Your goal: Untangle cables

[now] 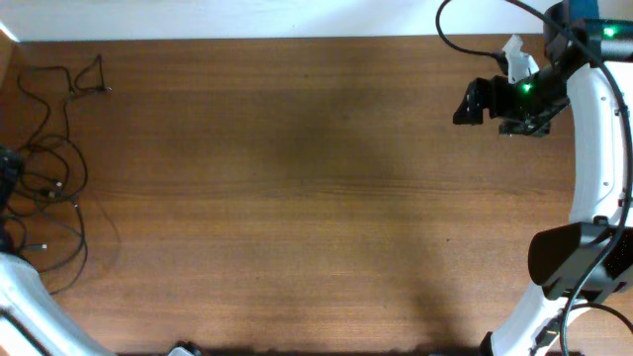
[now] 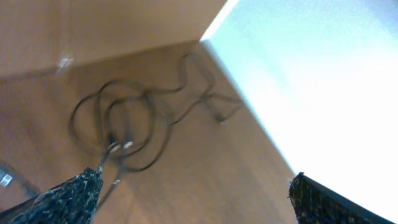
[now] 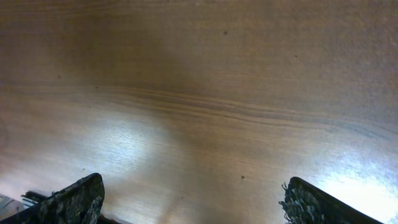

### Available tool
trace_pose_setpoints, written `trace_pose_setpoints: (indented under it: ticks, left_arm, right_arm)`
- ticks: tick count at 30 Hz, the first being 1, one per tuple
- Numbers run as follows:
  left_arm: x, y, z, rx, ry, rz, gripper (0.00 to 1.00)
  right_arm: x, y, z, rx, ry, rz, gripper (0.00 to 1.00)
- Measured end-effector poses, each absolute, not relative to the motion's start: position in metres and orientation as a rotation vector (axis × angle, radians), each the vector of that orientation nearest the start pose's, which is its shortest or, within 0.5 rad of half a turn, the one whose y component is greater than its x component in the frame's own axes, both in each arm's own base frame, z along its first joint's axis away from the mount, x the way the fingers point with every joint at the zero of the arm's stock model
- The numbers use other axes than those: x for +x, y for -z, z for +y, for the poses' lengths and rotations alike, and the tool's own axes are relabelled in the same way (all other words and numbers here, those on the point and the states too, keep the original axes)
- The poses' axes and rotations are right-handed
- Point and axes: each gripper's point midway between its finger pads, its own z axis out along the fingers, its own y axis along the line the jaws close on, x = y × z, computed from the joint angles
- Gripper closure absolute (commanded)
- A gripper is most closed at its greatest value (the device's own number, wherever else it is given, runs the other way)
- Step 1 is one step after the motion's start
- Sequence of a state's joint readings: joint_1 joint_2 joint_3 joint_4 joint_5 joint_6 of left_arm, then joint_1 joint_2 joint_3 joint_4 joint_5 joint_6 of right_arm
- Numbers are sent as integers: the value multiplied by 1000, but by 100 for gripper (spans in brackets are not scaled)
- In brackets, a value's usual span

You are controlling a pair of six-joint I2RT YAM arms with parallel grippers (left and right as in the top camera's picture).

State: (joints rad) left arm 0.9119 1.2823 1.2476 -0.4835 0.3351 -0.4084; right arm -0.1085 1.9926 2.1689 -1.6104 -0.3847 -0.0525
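Observation:
The cables (image 1: 54, 168) are several thin black cords lying in loose, overlapping loops at the far left edge of the wooden table (image 1: 297, 198), with a smaller loop (image 1: 91, 77) near the back corner. The left wrist view shows the cables (image 2: 127, 124) as tangled loops on the wood, ahead of my left gripper (image 2: 196, 200). That gripper is open with nothing between its fingers, and one cord runs close past its left fingertip (image 2: 78, 194). At the back right my right gripper (image 1: 465, 103) hangs open over bare wood, far from the cables, and holds nothing.
The table's left edge and the brown surface (image 2: 323, 81) beyond it lie right beside the cables. The white right arm (image 1: 593, 148) with its own thicker black cable runs down the right side. The white left arm (image 1: 25, 297) fills the front left corner.

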Motion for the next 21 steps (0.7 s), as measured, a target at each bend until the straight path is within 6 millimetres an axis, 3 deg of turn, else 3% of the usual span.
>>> trace_pose_setpoints:
  ticks: [4,6,10,13,19,21]
  left_arm:
    - [290,-360,228,-783,26,1731,1]
    - [298,-377,202,-618,50,1748,1]
    - [313,-386,163,-413,152,1776,1]
    - [320,-390,136,-305,225,1785,1]
    - [310,-425,68,-72,297,1715,0]
    - [304,-432,58,-41,301,1698,1]
  right_arm:
    - [398,-233,24,-16,-553,2882,7]
    - [394,-242,24,-42,-543,2857,6]
    - [372,-292,26,-99,-490,2726,6]
    - [343,-330,27,-127,-440,2636,6]
    - [303,-359,29,-144,-402,2583,6]
    - [294,-362,30,-139,-397,2581,3]
